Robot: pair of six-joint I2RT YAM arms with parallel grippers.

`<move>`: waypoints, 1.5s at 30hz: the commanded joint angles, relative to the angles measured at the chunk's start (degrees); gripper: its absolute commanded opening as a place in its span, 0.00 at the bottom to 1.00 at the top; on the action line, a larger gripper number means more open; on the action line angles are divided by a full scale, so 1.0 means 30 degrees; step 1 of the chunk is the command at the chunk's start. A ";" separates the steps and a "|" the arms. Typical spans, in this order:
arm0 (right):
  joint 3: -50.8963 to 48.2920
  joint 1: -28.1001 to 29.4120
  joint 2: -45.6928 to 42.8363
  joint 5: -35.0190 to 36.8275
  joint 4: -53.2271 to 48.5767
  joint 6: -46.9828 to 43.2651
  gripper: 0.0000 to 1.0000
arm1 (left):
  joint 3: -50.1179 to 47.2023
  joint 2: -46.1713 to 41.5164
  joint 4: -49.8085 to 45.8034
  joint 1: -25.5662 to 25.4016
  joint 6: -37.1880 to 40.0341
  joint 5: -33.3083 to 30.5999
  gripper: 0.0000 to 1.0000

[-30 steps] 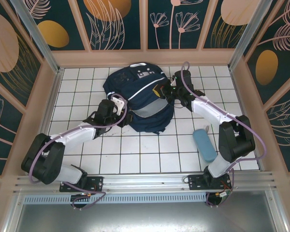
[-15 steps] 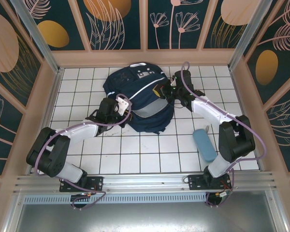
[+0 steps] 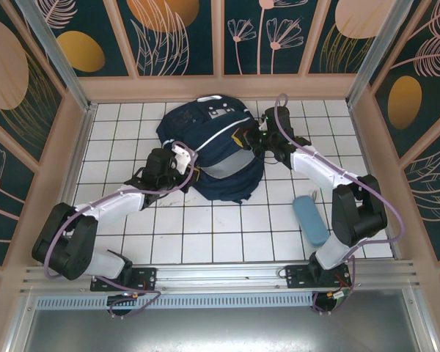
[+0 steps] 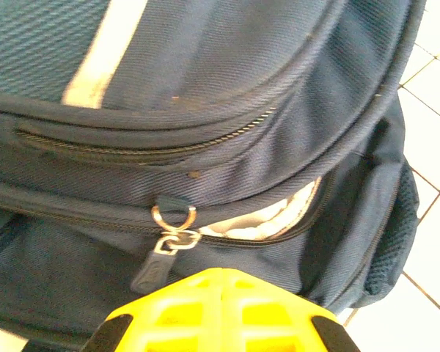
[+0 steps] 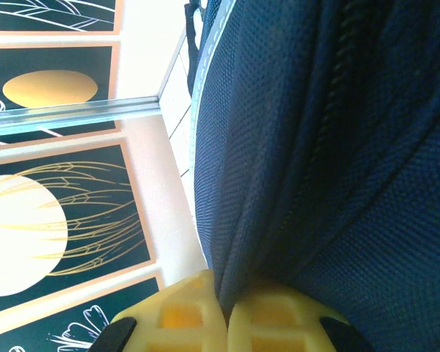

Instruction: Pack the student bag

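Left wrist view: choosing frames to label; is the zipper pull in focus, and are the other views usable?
Left wrist: zipper pull sharp, yellow fingers soft. Right wrist: student bag weave crisp, pale wall glaring. Top external: evenly lit, sharp.

You have no legible text here. Any marking on the dark grey zipper pull [image 4: 152, 270] just above the left end effector [image 4: 221, 277] is too blurred, and the white-and-grey patch [image 3: 218, 115] on the large navy fabric backpack [image 3: 205, 150] is too small.
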 commanded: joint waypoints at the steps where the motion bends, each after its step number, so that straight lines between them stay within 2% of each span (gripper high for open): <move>1: 0.0477 -0.0321 -0.0392 0.0673 0.2160 -0.0507 0.00 | -0.0129 -0.0396 -0.0599 0.0157 -0.0762 -0.2157 0.19; 3: 0.0427 -0.0327 -0.0418 0.0618 0.2216 -0.0507 0.00 | 0.0201 -0.0059 -0.0974 0.0187 -0.0750 -0.2781 0.31; 6: 0.0388 -0.0294 -0.0468 0.0586 0.2300 -0.0430 0.00 | 0.0941 0.0974 -0.1378 0.0423 -0.0054 -0.1631 0.42; 10: 0.0419 -0.0269 -0.0551 0.0585 0.2239 -0.0489 0.00 | 0.1644 0.2367 -0.1327 0.1019 0.1061 0.0533 0.48; 14: 0.0437 -0.0264 -0.0671 0.0644 0.2166 -0.0583 0.00 | 0.1765 0.2814 -0.0341 0.1347 0.2057 0.2055 0.48; 16: 0.0437 -0.0238 -0.0667 0.0633 0.2175 -0.0590 0.00 | 0.1902 0.3002 0.0041 0.1354 0.2273 0.2457 0.46; 19: 0.0480 -0.0239 -0.0643 0.0614 0.2216 -0.0566 0.00 | 0.2000 0.3364 0.0564 0.1364 0.2385 0.2974 0.38; 27: 0.0452 -0.0239 -0.0623 0.0642 0.2158 -0.0603 0.00 | 0.1941 0.3284 0.1107 0.1384 0.2081 0.3015 0.02; 28: 0.0452 -0.0239 -0.0658 0.0671 0.2165 -0.0622 0.00 | 0.1970 0.3163 0.0933 0.1384 0.1981 0.3172 0.00; 40: 0.0765 0.0171 0.0430 0.1259 0.2346 -0.0855 0.00 | 0.1065 0.1340 -0.0270 0.1226 -0.2551 0.4415 0.00; 45: 0.1108 0.0534 0.1174 0.1552 0.2447 -0.0941 0.00 | 0.0487 0.0321 0.0273 0.0250 -0.3208 0.5355 0.00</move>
